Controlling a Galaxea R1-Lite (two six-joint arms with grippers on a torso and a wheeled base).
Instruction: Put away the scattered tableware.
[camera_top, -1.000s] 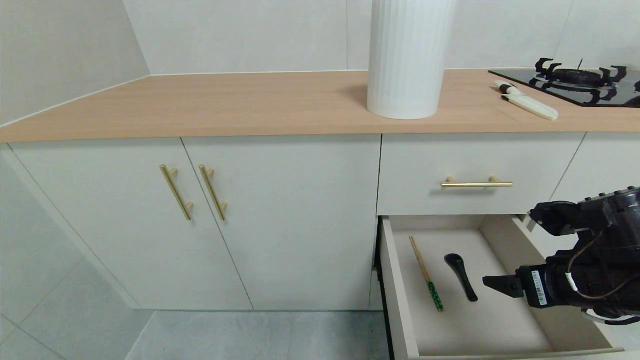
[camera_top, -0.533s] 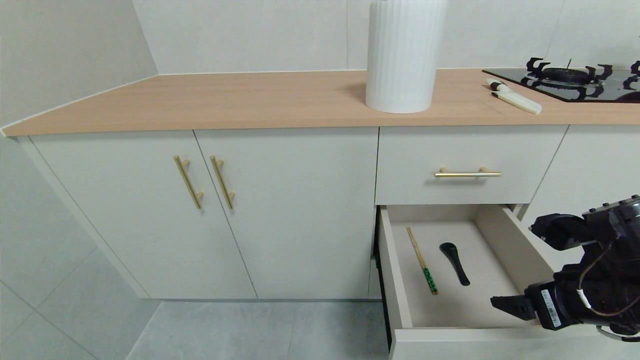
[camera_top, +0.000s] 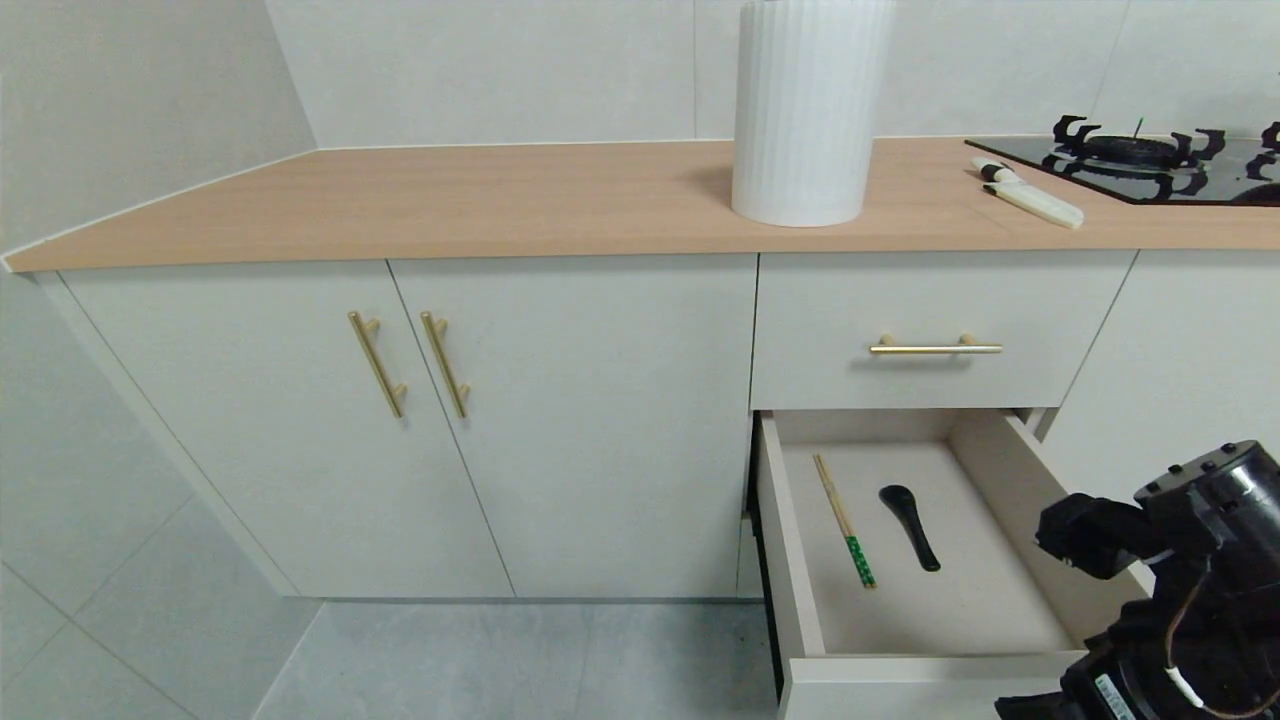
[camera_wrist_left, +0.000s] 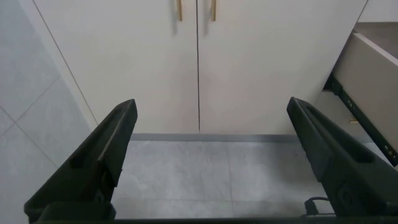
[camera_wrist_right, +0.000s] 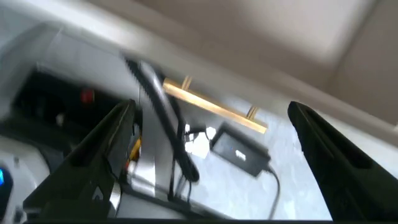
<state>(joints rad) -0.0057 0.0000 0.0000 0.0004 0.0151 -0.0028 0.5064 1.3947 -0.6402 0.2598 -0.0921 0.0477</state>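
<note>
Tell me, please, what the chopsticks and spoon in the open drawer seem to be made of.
Chopsticks: probably bamboo or wood, judging by the pale tan matte shafts; the ends look painted green. Spoon: uniformly black with a slight sheen, so plastic or glazed ceramic; I cannot tell which.

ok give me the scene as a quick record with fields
lower drawer: pulled open
in drawer: chopsticks and black spoon, side by side, apart
upper drawer: shut
countertop: white ribbed cylinder, knife, stove
left gripper: jaws open, empty, facing cabinet doors
right gripper: jaws open, empty, near the lower drawer's front
</note>
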